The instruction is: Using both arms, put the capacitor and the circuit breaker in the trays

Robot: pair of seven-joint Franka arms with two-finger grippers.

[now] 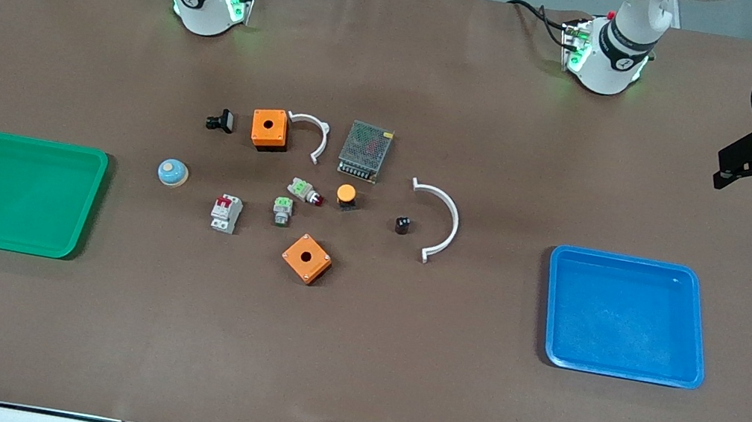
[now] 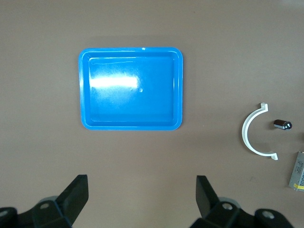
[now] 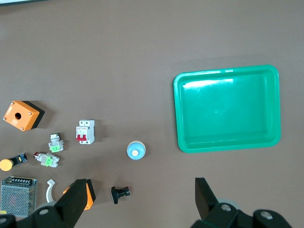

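Nearest the front camera lies an orange box (image 1: 306, 258) turned at an angle, and a little farther from that camera stands the circuit breaker (image 1: 225, 213), its red levers at the end away from the camera. We see the capacitor (image 1: 402, 225) toward the left arm's end of the cluster, just beside the inner curve of a large white arc-shaped clamp (image 1: 440, 220).

We hold both arms drawn back and raised, each wrist camera looking straight down at the table. Our left gripper (image 2: 141, 202) hangs with its fingers (image 2: 205, 194) spread wide and nothing between them; the blue tray (image 2: 85, 90) sits on the table below and ahead of it, and the capacitor (image 2: 281, 125) lies well off to one side of it, past the white clamp (image 2: 252, 138). Our right gripper (image 3: 142, 203) is likewise spread and empty. A black clip-like part (image 3: 120, 194) lies almost under its open gap, a blue-topped round button (image 3: 136, 150) a little farther out, and the circuit breaker (image 3: 85, 132) farther still. The green tray (image 3: 179, 114) lies ahead of this gripper, well apart from the parts.

In the front view the arm bases show along the top, with a gripper visible over the table at each side.
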